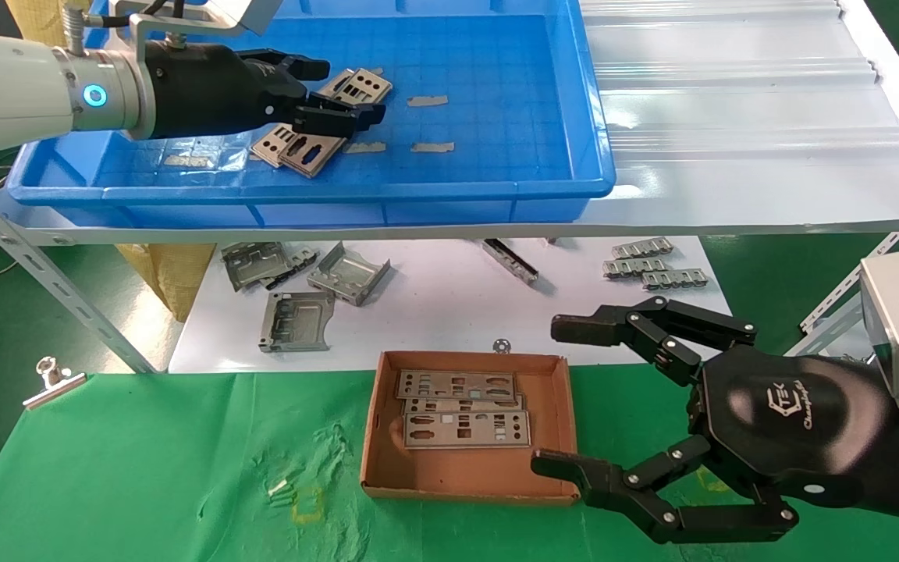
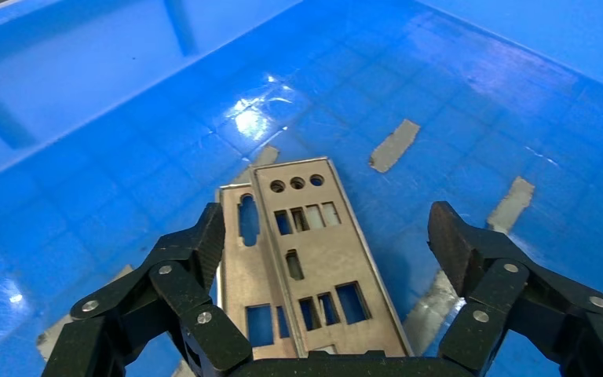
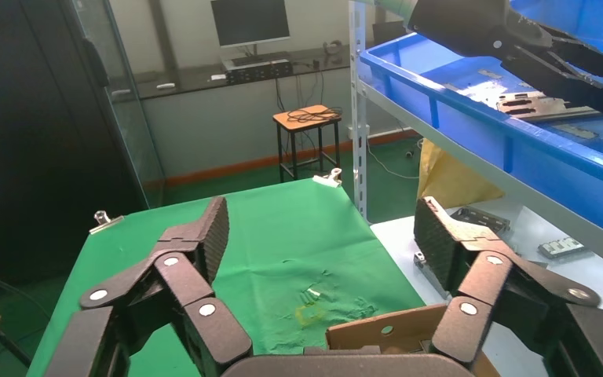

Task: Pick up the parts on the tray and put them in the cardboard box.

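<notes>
The left gripper [image 1: 340,94] is reaching into the blue tray [image 1: 496,191] on the far shelf, at its left part, with its jaws spread wide and nothing between them. In the left wrist view 2 thin metal plates [image 2: 306,267] are lying overlapped on the tray floor, directly between the open fingers [image 2: 204,243], one plate resting partly on top of the other. In the head view the same 2 plates stick out just beyond the gripper and just nearer than it. Strips of grey tape [image 1: 428,101] are stuck to the floor to the right.

The right gripper [image 1: 551,394] is hovering near the right wall of the cardboard box [image 1: 471,472], down on the green cloth [image 1: 145,468]; its jaws are also wide open and empty. 3 plates [image 1: 465,429] are already lying stacked in the box.

The plates look light, stiff and very thin, with smooth shiny faces, so they are probably slippery and sit flush against the floor. A pinch across the narrow width, on the 2 long edges near the middle, seems the best hold. Because the 2 plates overlap, the fingers may drag both, or slide over the top one. The punched holes offer little for these broad pads.

Grey bent brackets [image 1: 297,293] and small ribbed strips [image 1: 652,265] are lying on the white sheet under the shelf.
</notes>
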